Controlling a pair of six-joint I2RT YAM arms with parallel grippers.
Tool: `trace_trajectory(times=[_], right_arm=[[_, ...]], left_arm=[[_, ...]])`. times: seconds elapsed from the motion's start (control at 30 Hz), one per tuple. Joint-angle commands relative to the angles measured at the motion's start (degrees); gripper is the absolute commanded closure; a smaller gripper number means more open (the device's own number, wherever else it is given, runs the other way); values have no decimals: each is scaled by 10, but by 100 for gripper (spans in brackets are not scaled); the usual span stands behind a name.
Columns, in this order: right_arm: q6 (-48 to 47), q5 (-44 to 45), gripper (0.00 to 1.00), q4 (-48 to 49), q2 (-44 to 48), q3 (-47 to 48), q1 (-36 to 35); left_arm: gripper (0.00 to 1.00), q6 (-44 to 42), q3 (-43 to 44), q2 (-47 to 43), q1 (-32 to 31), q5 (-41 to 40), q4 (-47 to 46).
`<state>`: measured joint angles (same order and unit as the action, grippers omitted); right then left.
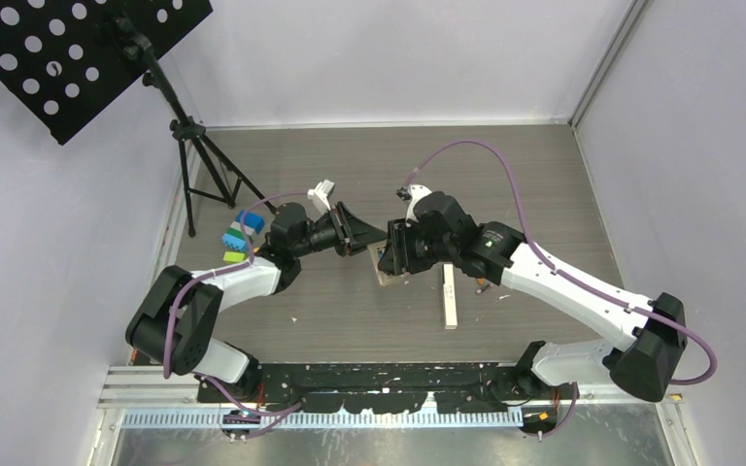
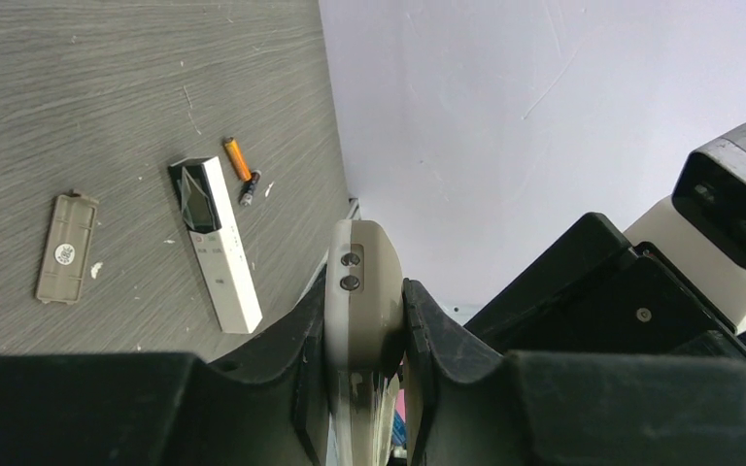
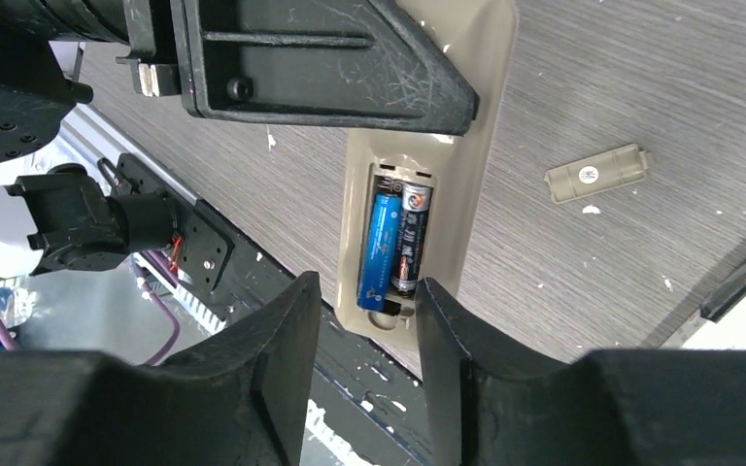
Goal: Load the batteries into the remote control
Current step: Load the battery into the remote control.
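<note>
You had the left gripper (image 2: pixel 365 301) clamped on the remote control (image 3: pixel 471 194) over the middle of the table (image 1: pixel 350 155) so its open back faced the right gripper (image 3: pixel 364 320) — jaws parted, holding nothing — with two batteries (image 3: pixel 379 248) seated side by side inside.

The top view looks steeply down from behind onto the whole surface (image 1: pixel 350 330). Both wrist views peer close past their own jaws, sharing the beige remote (image 3: pixel 481 116).
</note>
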<state>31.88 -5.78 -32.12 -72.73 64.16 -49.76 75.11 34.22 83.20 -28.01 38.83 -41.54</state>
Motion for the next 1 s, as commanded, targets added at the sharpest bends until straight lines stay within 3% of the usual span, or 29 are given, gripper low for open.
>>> trace_trajectory(times=[0.0, 0.13, 0.4, 0.53, 0.7, 0.97], right_arm=[[29, 40, 48, 23, 50, 17, -3], [81, 43, 29, 63, 107, -7, -3], [224, 149, 12, 142, 241, -114, -3], [284, 146, 11, 183, 258, -151, -3], [359, 125, 11, 311, 250, -207, -3], [378, 102, 12, 452, 208, -212, -3]], left_arm=[[100, 37, -4, -3, 1, -6, -68], [100, 88, 5, -6, 1, -12, -90], [100, 203, 11, -36, 2, -82, -157], [100, 261, 14, -50, 1, -125, -193], [100, 286, 33, -75, -5, -147, -172], [100, 281, 32, -93, -11, -155, -138]])
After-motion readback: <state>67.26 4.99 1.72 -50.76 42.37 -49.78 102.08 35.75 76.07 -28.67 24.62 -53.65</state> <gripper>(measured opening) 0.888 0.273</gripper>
